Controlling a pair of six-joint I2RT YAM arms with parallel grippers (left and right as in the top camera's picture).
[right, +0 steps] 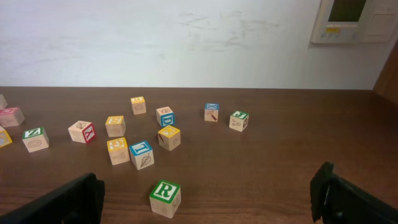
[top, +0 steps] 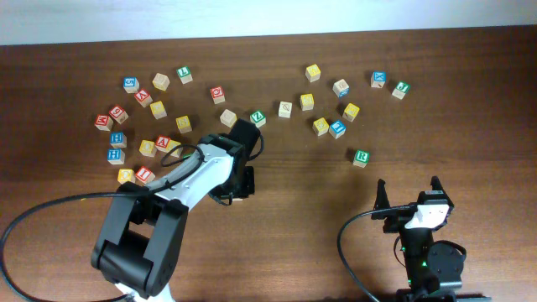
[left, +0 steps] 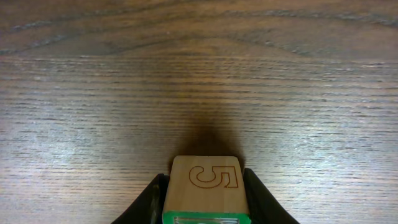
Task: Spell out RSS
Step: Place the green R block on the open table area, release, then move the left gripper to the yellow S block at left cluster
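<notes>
The green cube [left: 205, 180] sits clamped between the fingers of the left gripper [left: 205, 205], just above the table [left: 199, 74]. Its wooden side shows a 5, and its green face is turned so that the letter is hidden. Another green cube, an R cube [top: 361, 157], lies alone on the table ahead of the right gripper [top: 409, 191], which hangs wide open and empty. Yellow cubes [top: 320, 126] lie scattered beyond it, their letters too small to read.

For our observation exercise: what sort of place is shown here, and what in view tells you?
Probably a robotics lab: robot arms at a wooden table, scattered letter cubes, a control panel on the white wall.
</notes>
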